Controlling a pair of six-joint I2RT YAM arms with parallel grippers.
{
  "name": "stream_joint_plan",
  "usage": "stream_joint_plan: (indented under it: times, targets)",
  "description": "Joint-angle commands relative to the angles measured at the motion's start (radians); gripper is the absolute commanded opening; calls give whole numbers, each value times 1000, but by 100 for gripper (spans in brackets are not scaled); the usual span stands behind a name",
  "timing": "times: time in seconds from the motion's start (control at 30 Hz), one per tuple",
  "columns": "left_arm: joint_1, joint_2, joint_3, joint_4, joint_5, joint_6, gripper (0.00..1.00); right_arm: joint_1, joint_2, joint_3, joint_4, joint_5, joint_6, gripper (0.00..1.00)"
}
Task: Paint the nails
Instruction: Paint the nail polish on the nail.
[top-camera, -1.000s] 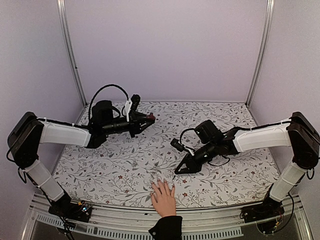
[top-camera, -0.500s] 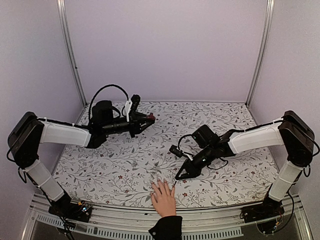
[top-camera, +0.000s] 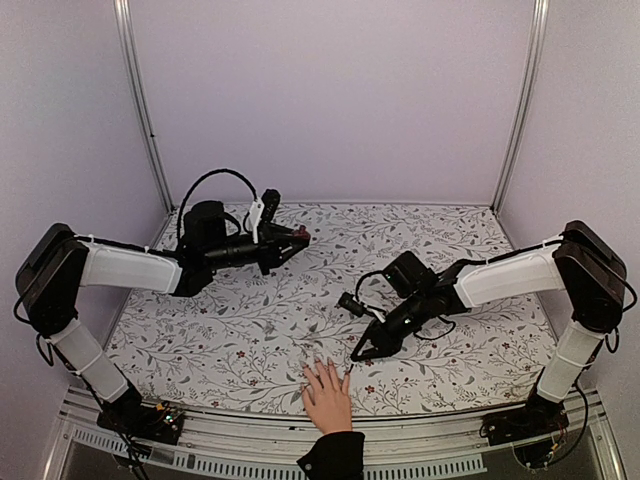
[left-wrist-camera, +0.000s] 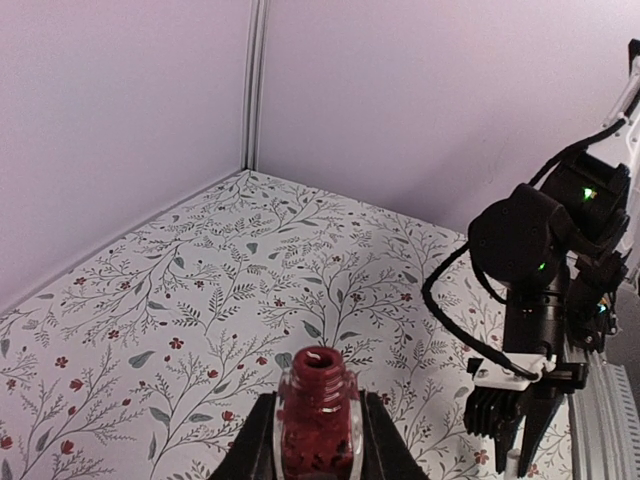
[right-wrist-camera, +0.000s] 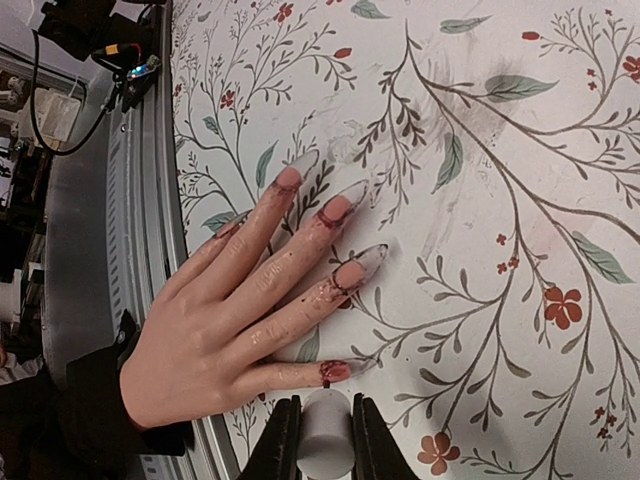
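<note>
A light-skinned hand (top-camera: 327, 395) with a black cuff lies flat at the table's front edge, fingers spread. In the right wrist view its nails (right-wrist-camera: 357, 262) are long and pale, smeared dark red at their bases. The little finger's nail (right-wrist-camera: 337, 371) is coated red. My right gripper (right-wrist-camera: 325, 410) is shut on a white cap (right-wrist-camera: 325, 440), and the short brush below the cap touches that little nail. From above, the right gripper (top-camera: 360, 350) hovers just right of the fingertips. Back left, my left gripper (left-wrist-camera: 318, 400) is shut on an uncapped dark-red bottle (left-wrist-camera: 318, 425), held above the table.
The floral tablecloth (top-camera: 250, 330) covers the table. A metal rail (top-camera: 200, 440) with cables runs along the front edge by the hand. Lilac walls and two metal posts (top-camera: 140, 110) close in the back and sides. The right arm (left-wrist-camera: 545, 260) shows in the left wrist view.
My right gripper has moved down and left towards the hand's little finger, then settled. The left arm, the bottle and the hand have stayed still.
</note>
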Motion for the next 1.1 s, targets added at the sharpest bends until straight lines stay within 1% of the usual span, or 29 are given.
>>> stream_joint_plan:
  times: [0.0, 0.67, 1.07]
  targets:
    - [15, 10, 5, 32, 9, -6, 0, 4, 26, 27, 4, -2, -7, 0]
    - [18, 14, 8, 35, 11, -8, 0, 4, 39, 44, 3, 26, -4, 0]
    - [20, 14, 8, 35, 12, -8, 0, 4, 47, 48, 2, 16, -5, 0]
